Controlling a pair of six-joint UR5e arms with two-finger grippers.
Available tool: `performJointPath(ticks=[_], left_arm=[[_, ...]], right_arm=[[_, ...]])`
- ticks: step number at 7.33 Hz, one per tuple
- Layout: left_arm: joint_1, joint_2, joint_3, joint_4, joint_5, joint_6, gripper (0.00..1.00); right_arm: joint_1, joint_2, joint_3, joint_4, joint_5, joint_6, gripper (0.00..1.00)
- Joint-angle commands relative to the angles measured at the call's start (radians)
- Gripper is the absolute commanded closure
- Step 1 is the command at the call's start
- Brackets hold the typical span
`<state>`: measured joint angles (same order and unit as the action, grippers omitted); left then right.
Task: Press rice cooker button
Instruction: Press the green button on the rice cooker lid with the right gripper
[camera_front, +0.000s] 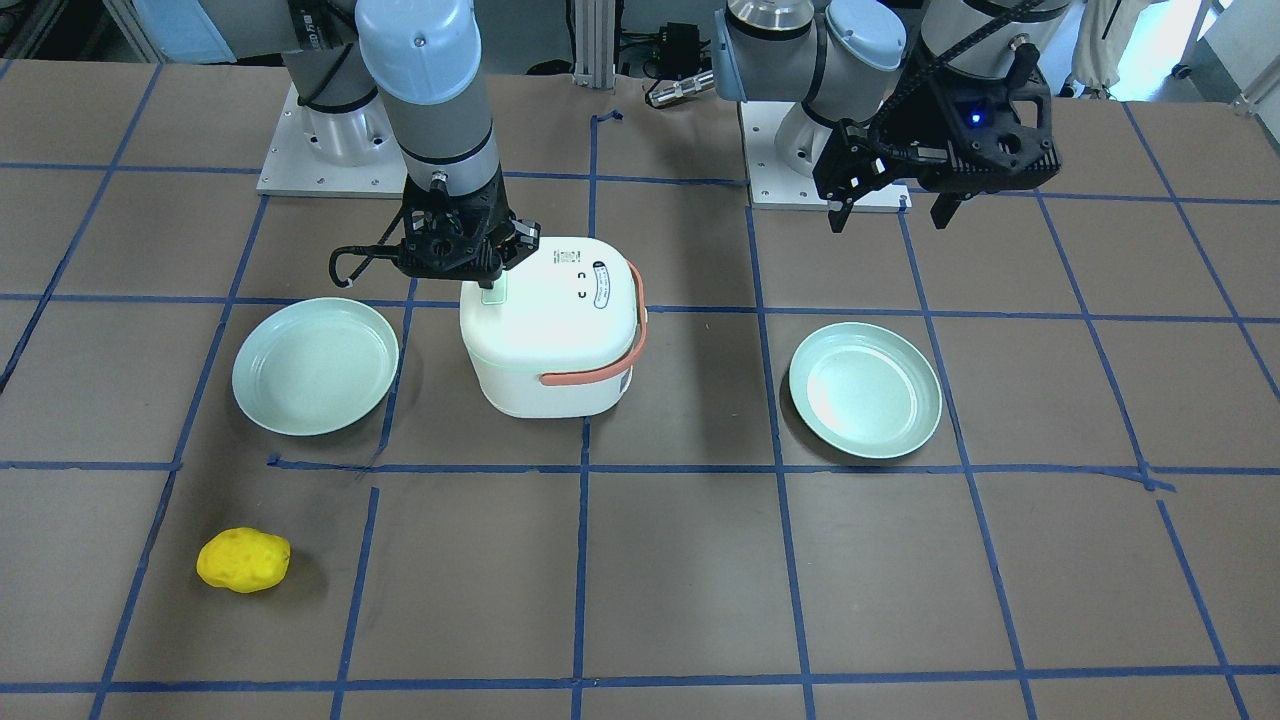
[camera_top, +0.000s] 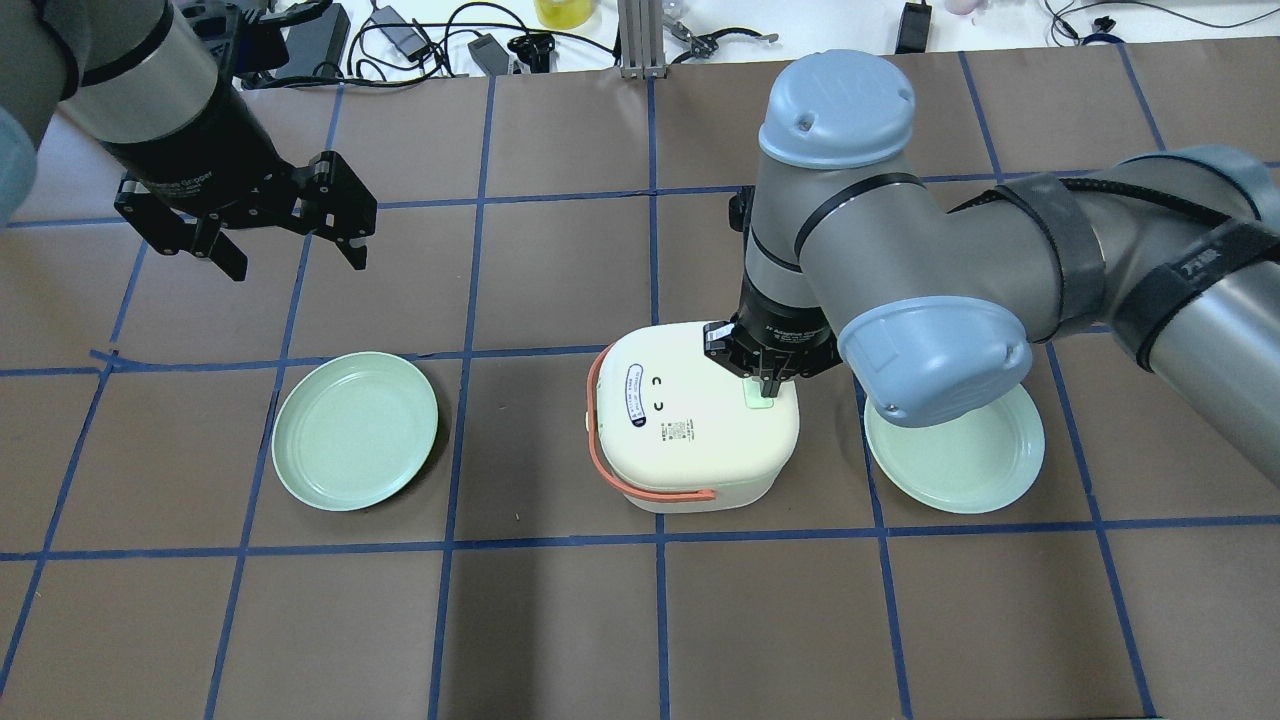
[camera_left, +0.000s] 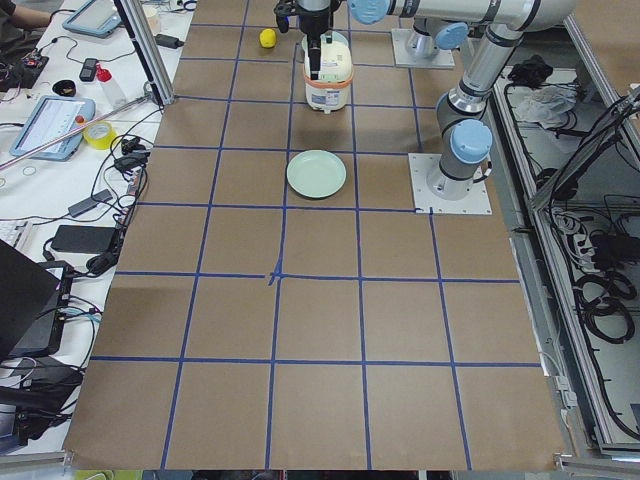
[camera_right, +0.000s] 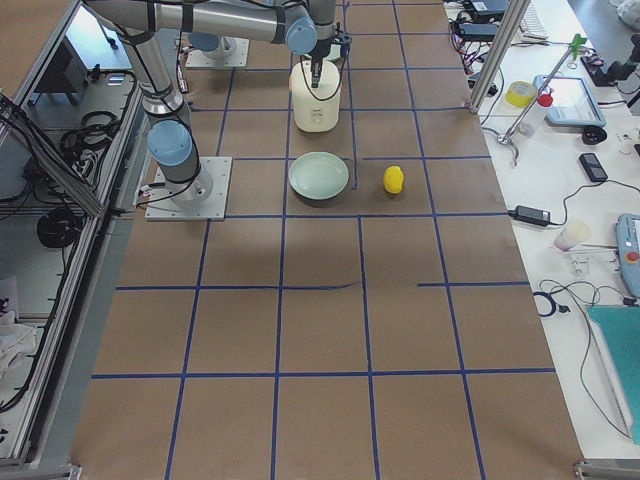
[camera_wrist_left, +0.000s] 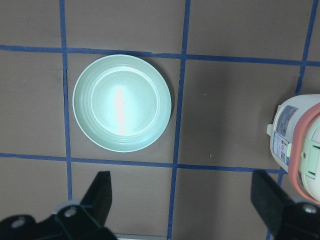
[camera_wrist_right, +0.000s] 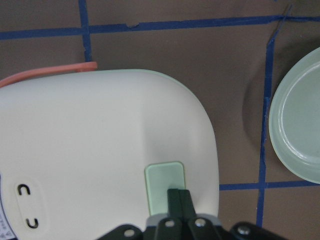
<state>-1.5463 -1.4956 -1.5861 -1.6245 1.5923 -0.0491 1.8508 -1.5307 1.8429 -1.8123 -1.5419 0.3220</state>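
Note:
A white rice cooker (camera_top: 690, 420) with an orange handle stands mid-table; it also shows in the front view (camera_front: 550, 335). Its pale green lid button (camera_wrist_right: 164, 185) sits at the lid's edge, also seen from overhead (camera_top: 760, 397) and in front (camera_front: 494, 293). My right gripper (camera_wrist_right: 178, 196) is shut, fingertips together, resting on the button's near edge; it also shows from overhead (camera_top: 768, 384) and in front (camera_front: 492, 275). My left gripper (camera_top: 290, 255) is open and empty, held high above the table away from the cooker, above a green plate (camera_wrist_left: 122, 102).
Two pale green plates flank the cooker (camera_front: 315, 365) (camera_front: 865, 390). A yellow sponge-like lump (camera_front: 243, 560) lies toward the operators' side. Cables and tools lie beyond the table's far edge (camera_top: 450, 40).

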Motion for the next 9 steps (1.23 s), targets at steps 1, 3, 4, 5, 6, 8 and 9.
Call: performJointPath(ticks=[1,3,4,5,6,8,9], left_arm=[[0.0,0.0,0.0,0.0,0.0,-0.002,0.0],[0.0,0.0,0.0,0.0,0.0,0.0,0.0],[0.0,0.0,0.0,0.0,0.0,0.0,0.0],[0.0,0.0,0.0,0.0,0.0,-0.002,0.0],[0.0,0.0,0.0,0.0,0.0,0.0,0.0],[0.0,0.0,0.0,0.0,0.0,0.0,0.0],[0.0,0.0,0.0,0.0,0.0,0.0,0.0]], right_arm=[[0.001,0.009,0.001,-0.001,-0.001,0.0,1.0],[0.001,0.014,-0.001,-0.001,-0.001,0.002,1.0],[0.001,0.011,-0.004,-0.002,-0.013,-0.001,0.14],[0.001,0.003,-0.022,0.001,-0.023,-0.001,0.0],[-0.007,-0.003,-0.034,0.001,-0.023,-0.009,0.0],[-0.044,-0.002,-0.137,0.013,-0.056,-0.017,0.0],[-0.092,-0.003,-0.171,0.019,-0.057,-0.055,0.0]])
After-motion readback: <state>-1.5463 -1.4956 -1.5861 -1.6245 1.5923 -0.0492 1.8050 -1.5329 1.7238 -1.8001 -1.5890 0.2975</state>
